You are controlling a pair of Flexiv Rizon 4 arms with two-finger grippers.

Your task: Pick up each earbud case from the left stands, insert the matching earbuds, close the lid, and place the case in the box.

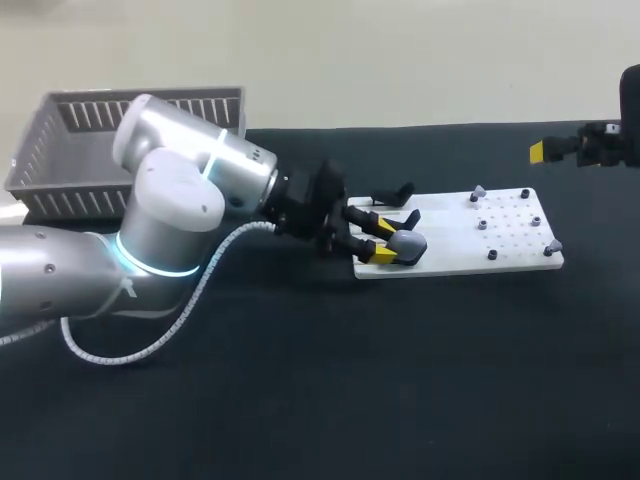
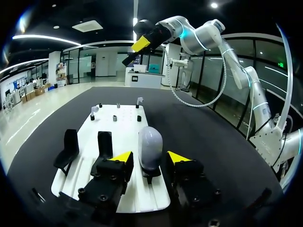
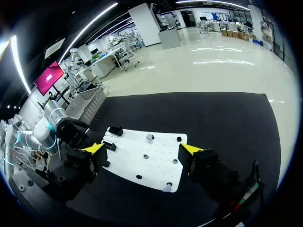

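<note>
A grey earbud case (image 2: 150, 144) stands upright on a black stand at the near end of the white board (image 1: 500, 235). My left gripper (image 1: 374, 238) straddles it: a yellow-tipped finger sits close on each side of the case (image 1: 408, 243), a thin gap shows, and the gripper is open. Two empty black stands (image 2: 70, 149) (image 2: 105, 144) stand beside it. Small grey earbuds (image 1: 478, 191) (image 1: 553, 247) sit on pegs at the board's far end. My right gripper (image 3: 143, 149) hangs wide open and empty, high above that end of the board.
A grey slatted basket (image 1: 60, 160) stands at the back left of the black table. Several small black pegs (image 1: 492, 254) dot the board's right half. My left arm (image 1: 170, 210) lies across the table's left side.
</note>
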